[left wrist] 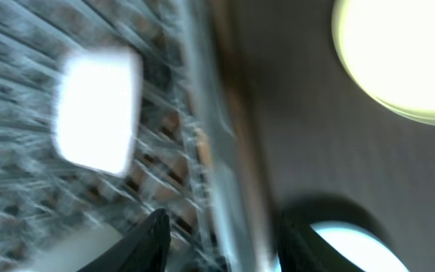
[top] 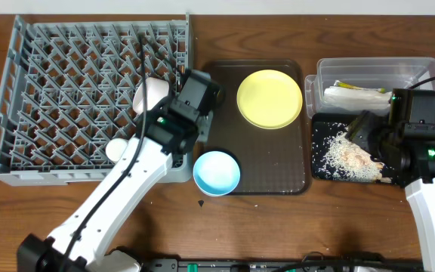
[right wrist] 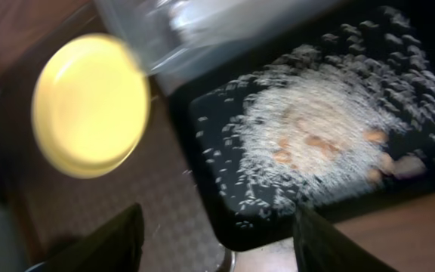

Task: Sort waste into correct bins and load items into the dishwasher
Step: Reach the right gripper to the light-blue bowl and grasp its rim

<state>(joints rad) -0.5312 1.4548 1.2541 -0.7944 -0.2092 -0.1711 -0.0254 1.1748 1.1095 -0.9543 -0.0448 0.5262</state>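
The grey dish rack point(top: 89, 91) holds a white bowl point(top: 151, 94) and a small white cup point(top: 116, 149). My left gripper point(top: 201, 128) is open and empty over the rack's right rim; the blurred left wrist view shows its fingers point(left wrist: 225, 227) astride that rim, below the white bowl point(left wrist: 97, 109). The yellow plate point(top: 269, 98) and light blue bowl point(top: 217, 172) sit on the brown tray point(top: 293, 174). My right gripper point(top: 365, 128) point(right wrist: 217, 227) is open and empty over the black tray point(top: 323, 162) of rice scraps point(top: 350, 155) point(right wrist: 316, 136). The chopsticks are out of view.
The clear tub point(top: 376, 75) behind the black tray holds white paper and a green-yellow wrapper point(top: 353, 87). The brown tray lies between the rack and the bins. Bare wooden table runs along the front edge.
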